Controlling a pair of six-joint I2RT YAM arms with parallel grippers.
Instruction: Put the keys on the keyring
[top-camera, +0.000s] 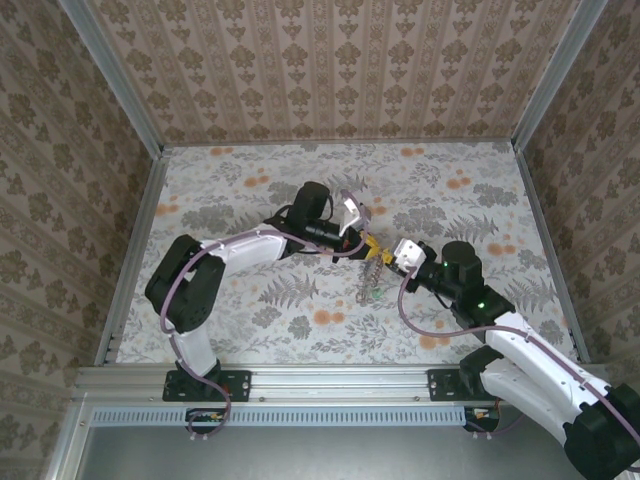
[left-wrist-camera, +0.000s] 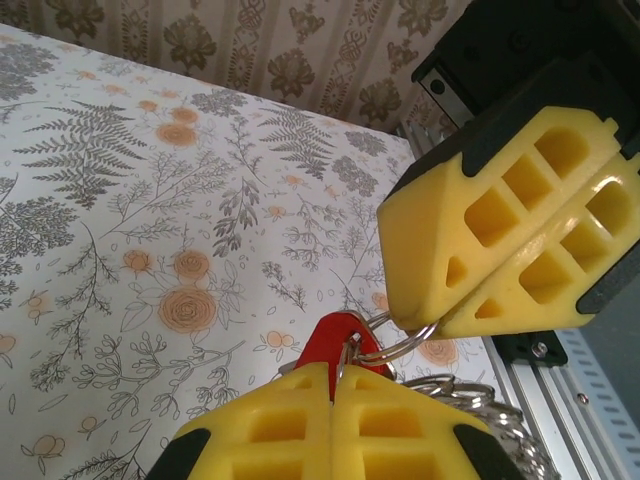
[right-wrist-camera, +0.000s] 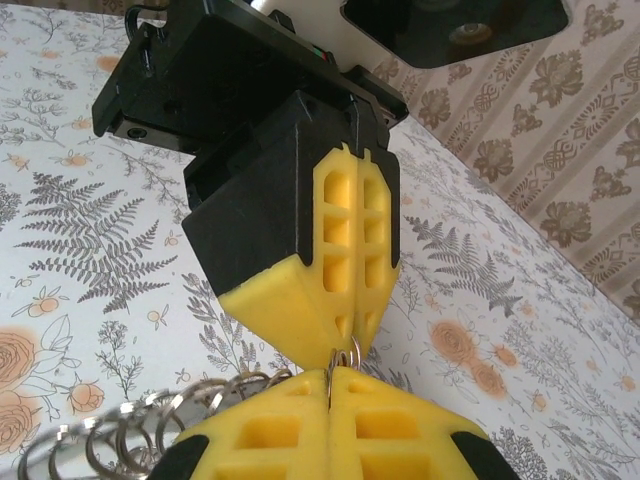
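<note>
Above the table (left-wrist-camera: 120, 200), a red key (left-wrist-camera: 330, 342) is gripped by the left tool (left-wrist-camera: 333, 385), the keyring (top-camera: 370, 282) by the right tool (left-wrist-camera: 430, 315); threading is judged begun, and fine alignment is needed next.

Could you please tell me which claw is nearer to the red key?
The left claw: the red key sticks out of its shut tips. The right claw pinches a ring beside it.
</note>
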